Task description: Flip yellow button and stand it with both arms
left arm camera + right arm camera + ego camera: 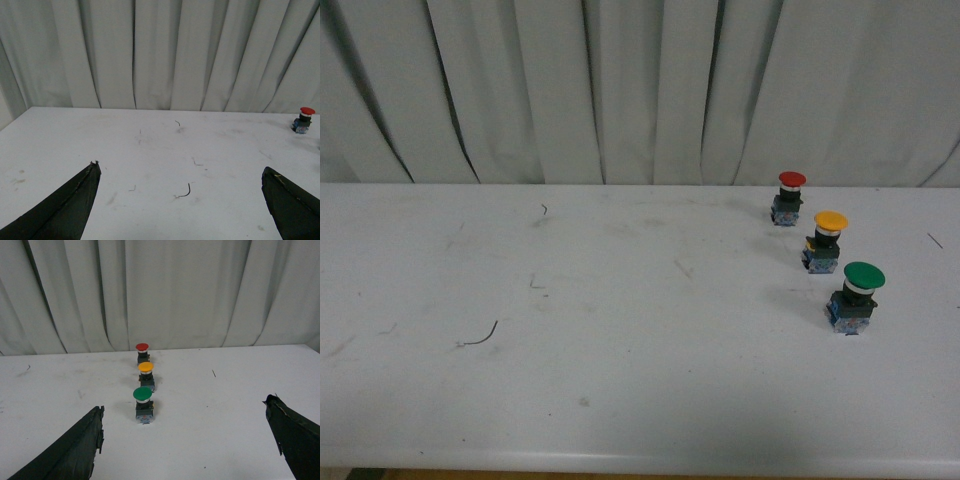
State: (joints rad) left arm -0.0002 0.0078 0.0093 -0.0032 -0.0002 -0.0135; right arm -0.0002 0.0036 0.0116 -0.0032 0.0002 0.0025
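Yellow button: the small yellow-capped push button (145,374) stands upright, well ahead of my right gripper (185,440), between the red-capped button (142,353) and green-capped button (143,404), which stands nearest me.
Grippers: right spread wide; left gripper (181,202) spread too, far from the yellow button.
Surface: white table (620,400).

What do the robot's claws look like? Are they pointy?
Yes, pointy! Each wrist view shows two black, wedge-shaped fingers tapering to a tip. The left gripper has matte dark fingers with tiny pale specks at the tips. The right gripper has similar black fingers, with rough, slightly ragged edges. No cables, markings or arms show in these pictures; the front view shows no arm at all.
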